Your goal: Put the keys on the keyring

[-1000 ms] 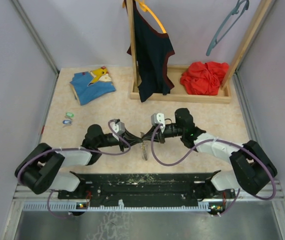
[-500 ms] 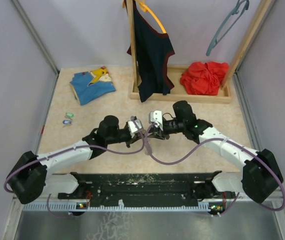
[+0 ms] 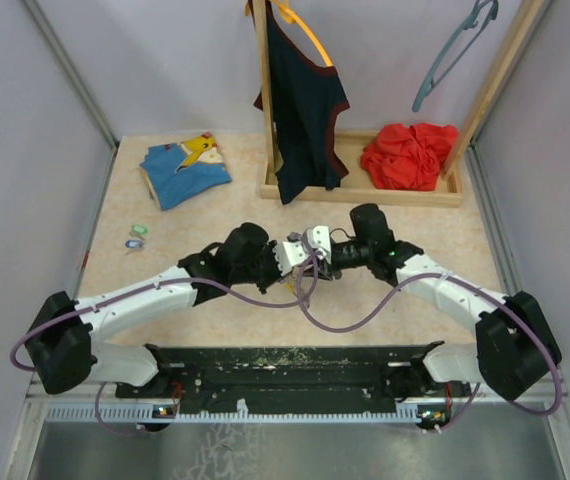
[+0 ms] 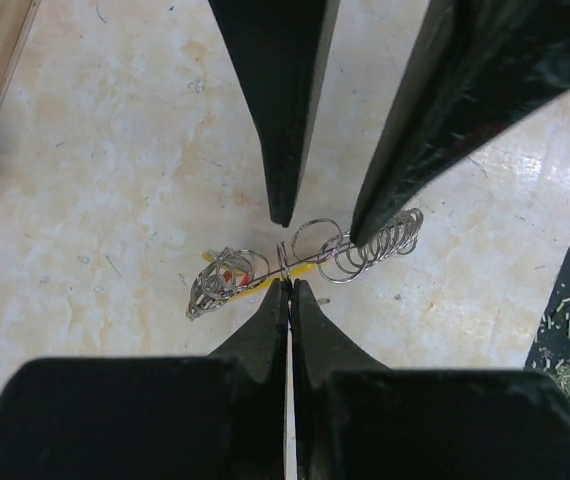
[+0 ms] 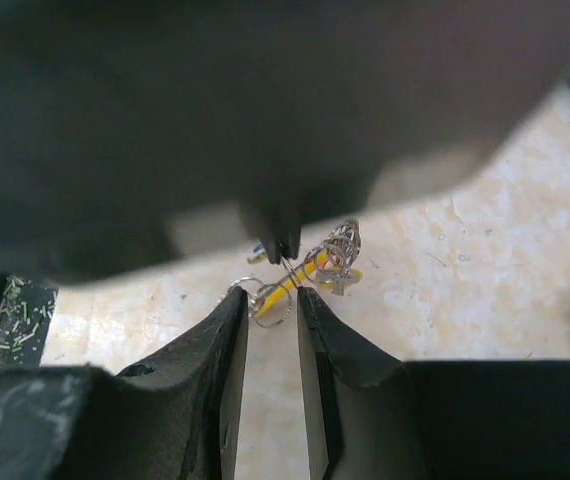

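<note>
Since a second ago the left gripper has turned at the table's [image 4: 95, 180] middle, and the spot where the two arms meet has barely shifted. At far left the keys [image 3: 137, 237] lie on the table, mint green just behind blue, well apart from both arms. Mid-table, the left gripper [image 4: 288, 288] has its jaws pressed together, pinching the wire of the keyring [image 4: 305, 255]. In the left wrist view the keyring's long axis runs straight across – the yellow tag [image 4: 262, 284] and red piece [image 4: 227, 278] point left, the loose wire coils point right. Opposite, the right gripper [image 4: 320, 228] faces the left one with jaws apart – one fingertip on either side of a wire loop, holding nothing.
</note>
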Robot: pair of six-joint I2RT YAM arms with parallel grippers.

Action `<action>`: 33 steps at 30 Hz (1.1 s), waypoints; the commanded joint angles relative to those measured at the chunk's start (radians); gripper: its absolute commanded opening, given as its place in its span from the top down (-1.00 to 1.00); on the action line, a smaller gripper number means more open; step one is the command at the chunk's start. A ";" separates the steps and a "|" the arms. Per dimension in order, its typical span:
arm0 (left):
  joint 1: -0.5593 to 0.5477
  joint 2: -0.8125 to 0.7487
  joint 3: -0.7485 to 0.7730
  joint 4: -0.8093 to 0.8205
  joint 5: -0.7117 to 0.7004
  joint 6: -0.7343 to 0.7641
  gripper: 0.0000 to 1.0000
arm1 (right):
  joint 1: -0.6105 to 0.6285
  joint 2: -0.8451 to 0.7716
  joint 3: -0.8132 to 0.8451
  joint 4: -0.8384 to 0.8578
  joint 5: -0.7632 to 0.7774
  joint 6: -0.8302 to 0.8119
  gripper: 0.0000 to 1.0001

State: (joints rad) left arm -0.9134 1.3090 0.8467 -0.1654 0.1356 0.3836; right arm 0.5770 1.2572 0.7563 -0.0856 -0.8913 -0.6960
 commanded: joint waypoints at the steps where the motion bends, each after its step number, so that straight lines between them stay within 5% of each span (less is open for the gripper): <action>1: -0.016 -0.011 0.055 -0.078 -0.004 0.021 0.99 | -0.035 0.037 -0.028 0.140 -0.108 -0.012 0.46; 17: -0.018 -0.013 0.083 -0.085 0.038 0.018 0.99 | -0.035 0.190 -0.013 0.261 -0.272 0.026 0.51; 33: -0.018 -0.045 0.045 -0.040 -0.031 0.008 0.98 | -0.074 0.231 -0.004 0.280 -0.265 0.000 0.51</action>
State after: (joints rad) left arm -0.9195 1.3079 0.8860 -0.2916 0.1074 0.3969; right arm 0.5423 1.4822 0.7364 0.1951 -1.1854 -0.6811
